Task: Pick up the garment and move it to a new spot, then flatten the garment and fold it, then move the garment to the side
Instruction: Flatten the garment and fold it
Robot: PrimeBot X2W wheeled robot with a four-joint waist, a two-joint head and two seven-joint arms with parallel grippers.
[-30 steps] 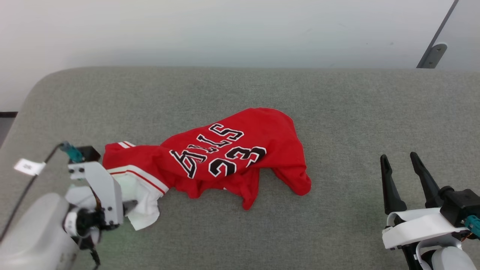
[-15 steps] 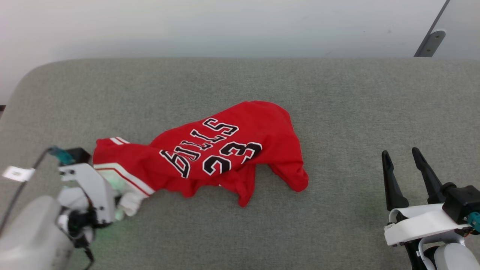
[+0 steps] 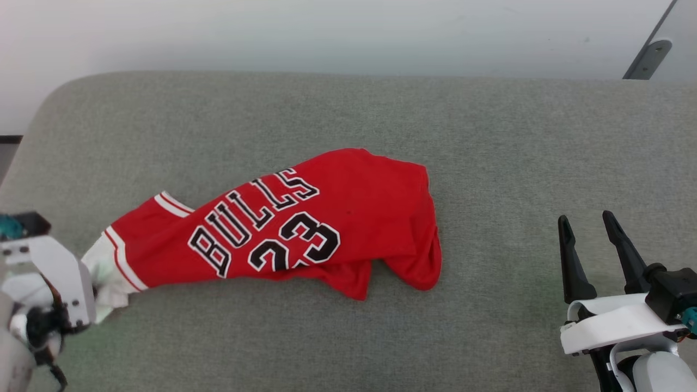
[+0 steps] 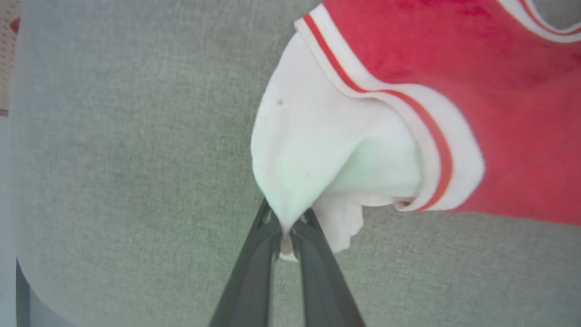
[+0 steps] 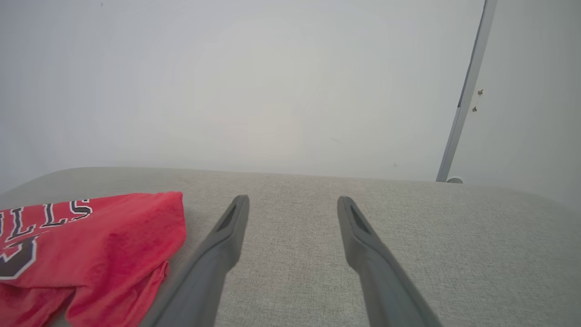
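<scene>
The garment (image 3: 326,218), a red jersey with black "BULLS 23" lettering, lies stretched across the middle left of the grey padded surface (image 3: 490,136). Its white sleeve (image 3: 106,272) with red-and-white trim points to the lower left. In the left wrist view my left gripper (image 4: 286,225) is shut on the tip of that white sleeve (image 4: 317,150), which is pulled into a point between the fingers. My right gripper (image 3: 585,219) stands open at the lower right, apart from the garment. In the right wrist view its fingers (image 5: 229,236) hold nothing, and the red hem (image 5: 100,240) lies to their left.
A pale wall runs behind the surface, with a slanted metal post (image 3: 650,57) at the top right. The surface's rounded corner (image 3: 49,109) and left edge lie close to my left wrist (image 3: 49,272). Bare grey padding spreads between the garment and my right gripper.
My left gripper has shut on the white sleeve and drawn it to the left, pulling the jersey out longer and flatter. The head camera has shifted slightly. The right gripper stays open in place.
</scene>
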